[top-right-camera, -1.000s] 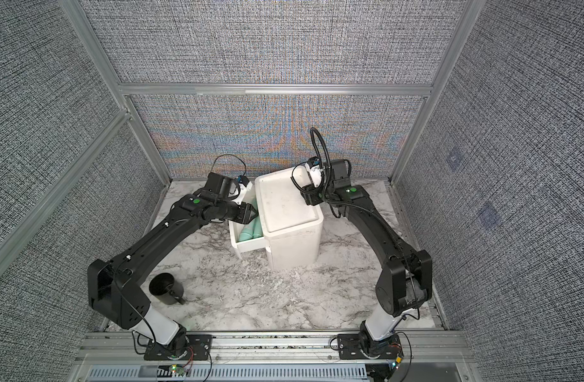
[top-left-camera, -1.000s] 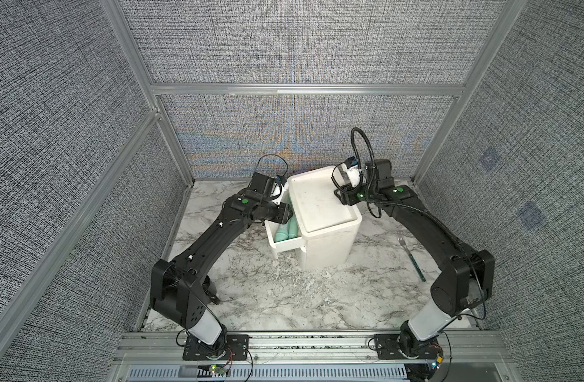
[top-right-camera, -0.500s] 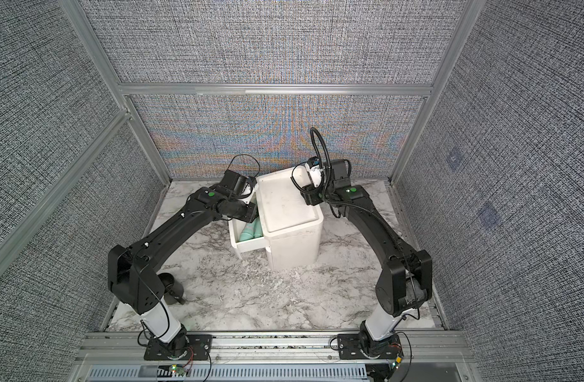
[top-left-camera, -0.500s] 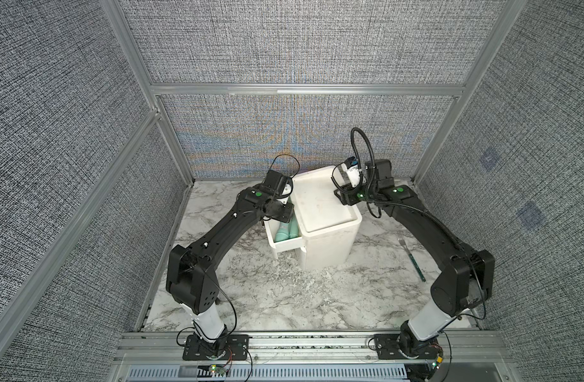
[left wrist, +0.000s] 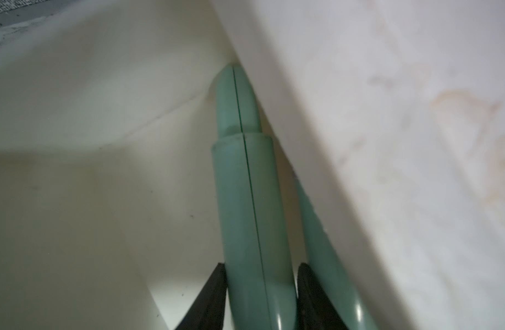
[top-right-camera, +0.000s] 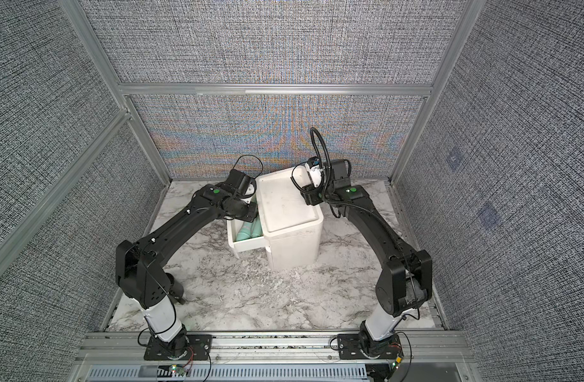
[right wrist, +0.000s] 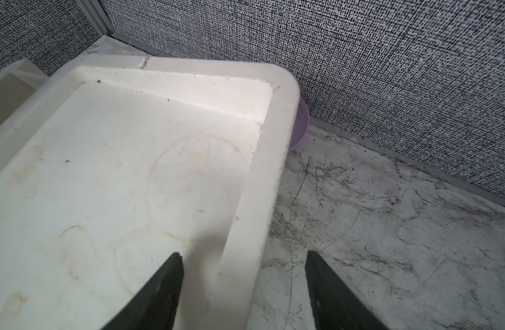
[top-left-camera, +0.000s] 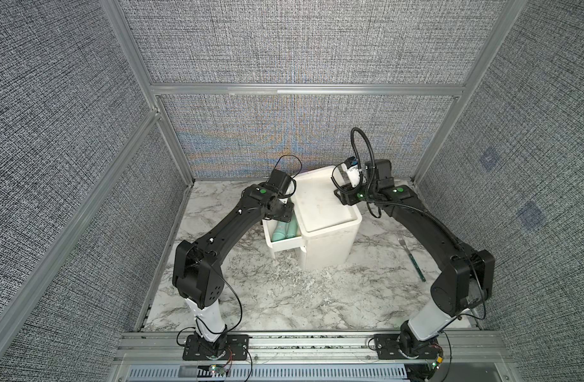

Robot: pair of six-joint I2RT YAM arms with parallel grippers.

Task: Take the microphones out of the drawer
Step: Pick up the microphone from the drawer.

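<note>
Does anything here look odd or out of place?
A few things: brownish ring stains mark the cabinet top, a fork lies alone on the marble table by the right arm, and something purple peeks out from behind the cabinet.

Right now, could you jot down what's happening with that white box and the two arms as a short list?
drawer: open, sticking out of the white cabinet
microphone: teal, lying in the drawer
left fingers: in the drawer, one on each side of the microphone, gripping it
right fingers: open, astride the cabinet's top rim
fork: on the marble table, apart from the cabinet
</note>
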